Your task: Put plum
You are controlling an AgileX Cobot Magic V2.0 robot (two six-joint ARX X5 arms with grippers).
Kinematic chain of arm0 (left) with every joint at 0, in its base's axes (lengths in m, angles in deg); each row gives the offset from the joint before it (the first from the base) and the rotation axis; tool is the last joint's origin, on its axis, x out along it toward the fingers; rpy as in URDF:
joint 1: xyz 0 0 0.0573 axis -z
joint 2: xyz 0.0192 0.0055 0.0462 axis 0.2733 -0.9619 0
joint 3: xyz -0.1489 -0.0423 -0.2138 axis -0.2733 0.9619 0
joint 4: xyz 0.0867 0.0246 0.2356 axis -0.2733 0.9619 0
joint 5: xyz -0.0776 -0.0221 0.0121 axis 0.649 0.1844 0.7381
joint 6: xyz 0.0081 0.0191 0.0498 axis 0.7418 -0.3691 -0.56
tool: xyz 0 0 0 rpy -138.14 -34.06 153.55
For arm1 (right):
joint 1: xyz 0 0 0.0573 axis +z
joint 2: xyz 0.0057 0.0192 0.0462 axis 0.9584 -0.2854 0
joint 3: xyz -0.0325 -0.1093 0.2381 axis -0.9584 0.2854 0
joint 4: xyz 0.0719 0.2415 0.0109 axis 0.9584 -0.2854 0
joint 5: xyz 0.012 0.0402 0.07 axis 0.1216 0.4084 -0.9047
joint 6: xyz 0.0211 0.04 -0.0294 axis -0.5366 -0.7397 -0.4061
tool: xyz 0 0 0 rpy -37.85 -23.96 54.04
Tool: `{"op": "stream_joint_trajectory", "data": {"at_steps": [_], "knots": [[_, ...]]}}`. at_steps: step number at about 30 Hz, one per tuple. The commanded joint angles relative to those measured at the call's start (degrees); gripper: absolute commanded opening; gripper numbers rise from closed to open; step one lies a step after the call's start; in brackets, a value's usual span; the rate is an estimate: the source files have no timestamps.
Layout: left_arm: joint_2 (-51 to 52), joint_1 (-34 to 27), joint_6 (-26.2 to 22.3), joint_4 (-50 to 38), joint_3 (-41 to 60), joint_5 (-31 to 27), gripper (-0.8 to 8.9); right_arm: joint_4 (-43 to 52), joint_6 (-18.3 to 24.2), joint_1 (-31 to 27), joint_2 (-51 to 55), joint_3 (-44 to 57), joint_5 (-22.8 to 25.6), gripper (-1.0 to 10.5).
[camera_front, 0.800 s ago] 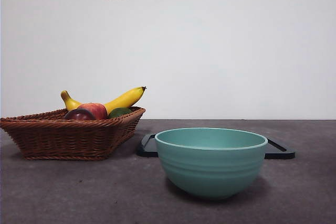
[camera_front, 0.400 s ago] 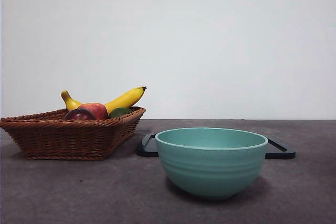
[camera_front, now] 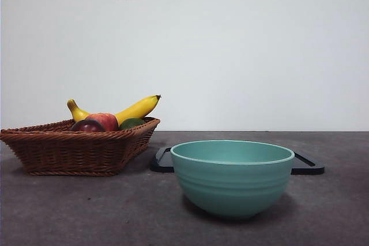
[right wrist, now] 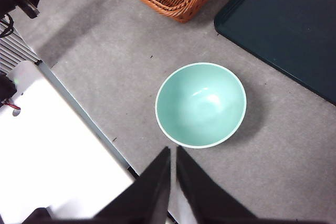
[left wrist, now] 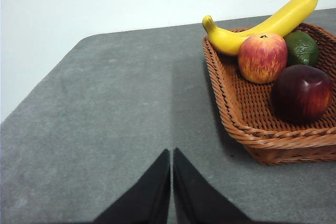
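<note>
Still the very first step: no grasp made, plum [left wrist: 301,93] lying in the basket [left wrist: 247,129], in the corner nearest the left gripper [left wrist: 171,153], beside the red-yellow fruit [left wrist: 263,57] and just next to the green fruit [left wrist: 301,48], with the banana [left wrist: 262,22] behind them. In the front view only the dark top of the plum [camera_front: 87,125] showing over the basket rim [camera_front: 75,151].

Left gripper clenched, holding nothing, hanging over bare table [left wrist: 115,114] well apart from the basket. Right gripper [right wrist: 172,153] also clenched and empty, high above the bowl [right wrist: 201,104], with the tray [right wrist: 283,24] further away.

Probably next: opening the left gripper, moving across over the basket rim, then coming down on the plum from above. Needs care, since the round glossy skin may slip and the neighbouring fruit leaves little room on one side. Likely target the bowl or the tray; cannot tell which from the task words.
</note>
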Motion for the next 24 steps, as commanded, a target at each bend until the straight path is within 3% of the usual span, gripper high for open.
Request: {"op": "stream_joint_trajectory", "data": {"at_steps": [1, 11, 14, 18, 24], "knots": [[0.1, -0.1, 0.0, 0.3, 1.2, 0.1, 0.07, 0.6, 0.6, 0.3, -0.4, -0.8, 0.0, 0.1], [0.1, -0.1, -0.1, 0.3, 1.2, 0.1, 0.07, 0.6, 0.7, 0.3, -0.4, -0.8, 0.0, 0.1], [0.1, -0.1, 0.0, 0.3, 1.2, 0.1, 0.07, 2.0, 3.2, -1.0, -0.3, -0.8, 0.2, 0.1], [0.1, -0.1, 0.0, 0.3, 1.2, 0.1, 0.07, 9.9, 8.3, -7.1, 1.1, 0.4, 0.1, 0.1], [0.1, -0.1, -0.1, 0.3, 1.2, 0.1, 0.07, 24.8, 8.4, -19.9, 9.4, 9.8, 0.1, 0.1]]}}
